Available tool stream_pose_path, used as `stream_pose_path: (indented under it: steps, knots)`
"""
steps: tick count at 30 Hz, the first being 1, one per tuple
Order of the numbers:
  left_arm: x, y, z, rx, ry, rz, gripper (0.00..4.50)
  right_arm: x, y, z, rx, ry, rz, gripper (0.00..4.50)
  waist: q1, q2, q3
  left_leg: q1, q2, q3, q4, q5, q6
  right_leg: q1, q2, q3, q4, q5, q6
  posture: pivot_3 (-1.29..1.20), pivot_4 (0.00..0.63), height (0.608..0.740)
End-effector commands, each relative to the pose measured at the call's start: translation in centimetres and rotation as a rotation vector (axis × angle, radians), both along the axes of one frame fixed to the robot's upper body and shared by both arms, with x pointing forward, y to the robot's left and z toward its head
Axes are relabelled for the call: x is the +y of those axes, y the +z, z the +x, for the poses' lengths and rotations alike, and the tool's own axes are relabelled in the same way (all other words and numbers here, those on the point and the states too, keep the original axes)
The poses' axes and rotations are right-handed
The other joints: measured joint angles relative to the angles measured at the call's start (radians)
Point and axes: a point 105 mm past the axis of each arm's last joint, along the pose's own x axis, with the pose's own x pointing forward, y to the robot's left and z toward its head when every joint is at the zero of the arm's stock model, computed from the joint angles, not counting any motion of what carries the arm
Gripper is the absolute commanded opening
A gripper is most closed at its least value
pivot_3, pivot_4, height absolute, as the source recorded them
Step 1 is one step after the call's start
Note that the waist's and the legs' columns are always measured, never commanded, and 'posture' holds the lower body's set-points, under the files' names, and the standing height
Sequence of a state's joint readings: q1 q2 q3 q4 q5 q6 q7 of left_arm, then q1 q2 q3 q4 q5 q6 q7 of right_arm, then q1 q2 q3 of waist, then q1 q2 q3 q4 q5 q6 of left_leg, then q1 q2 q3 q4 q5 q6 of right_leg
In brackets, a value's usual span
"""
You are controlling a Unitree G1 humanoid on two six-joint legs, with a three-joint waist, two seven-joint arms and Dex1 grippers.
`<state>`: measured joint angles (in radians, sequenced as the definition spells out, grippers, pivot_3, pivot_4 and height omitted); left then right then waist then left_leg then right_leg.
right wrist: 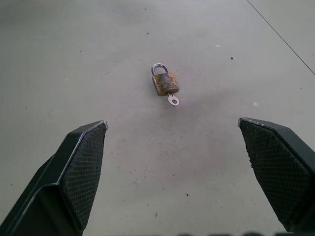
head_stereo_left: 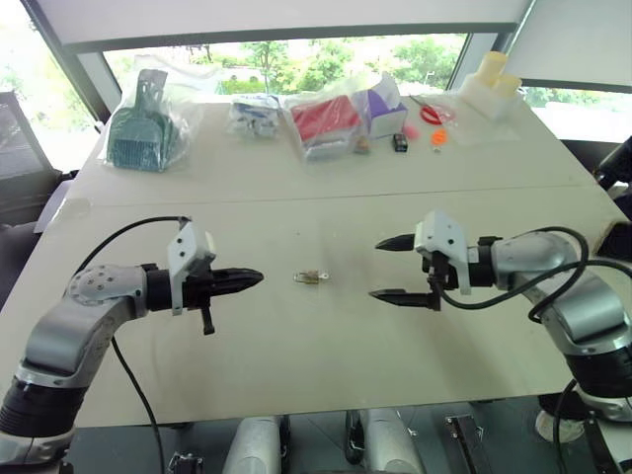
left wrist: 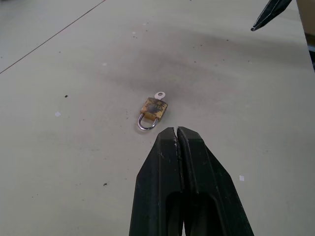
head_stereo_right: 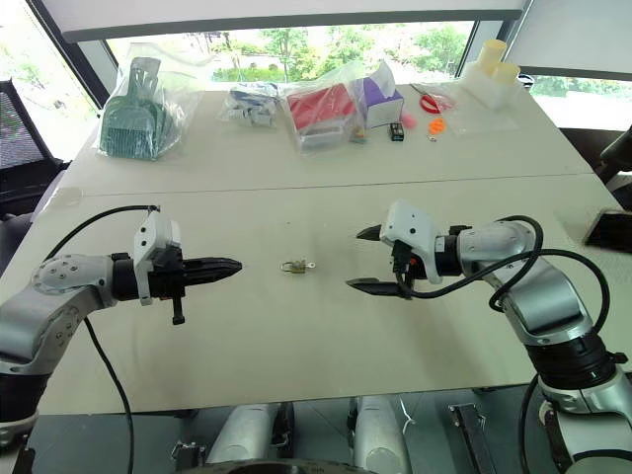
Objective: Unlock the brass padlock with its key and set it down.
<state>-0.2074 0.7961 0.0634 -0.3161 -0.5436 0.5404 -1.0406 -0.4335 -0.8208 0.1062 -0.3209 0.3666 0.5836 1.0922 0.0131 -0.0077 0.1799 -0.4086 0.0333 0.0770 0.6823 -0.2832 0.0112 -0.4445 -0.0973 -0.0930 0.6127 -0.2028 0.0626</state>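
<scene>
Padlock with its key in it lies flat on the table, centre frame — between the closed left gripper and the wide-open right gripper, touching neither.

yellowish brass padlock, silvery key, pale table.
</scene>
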Motion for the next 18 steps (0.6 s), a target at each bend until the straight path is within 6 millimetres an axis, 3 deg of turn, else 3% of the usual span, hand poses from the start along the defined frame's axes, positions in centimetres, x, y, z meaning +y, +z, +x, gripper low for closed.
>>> stream_pose_path:
  steps: [1,18]
  knots:
    - [0.42,0.83,0.57,-0.062,0.025,0.035,0.0,0.67,0.96,-0.08,-0.04,0.032,0.012,4.43,0.0,0.0,0.0,0.0,0.0,0.0,0.0,0.0,0.0,0.0,0.0,0.0,0.0,0.0,0.0,0.0,0.15,0.74]
    - [0.48,1.04,0.52,-0.056,0.028,0.024,0.0,0.9,1.14,0.34,-0.045,0.035,0.016,4.43,0.0,0.0,0.0,0.0,0.0,0.0,0.0,0.0,0.0,0.0,0.0,0.0,0.0,0.0,0.0,0.0,0.15,0.74]
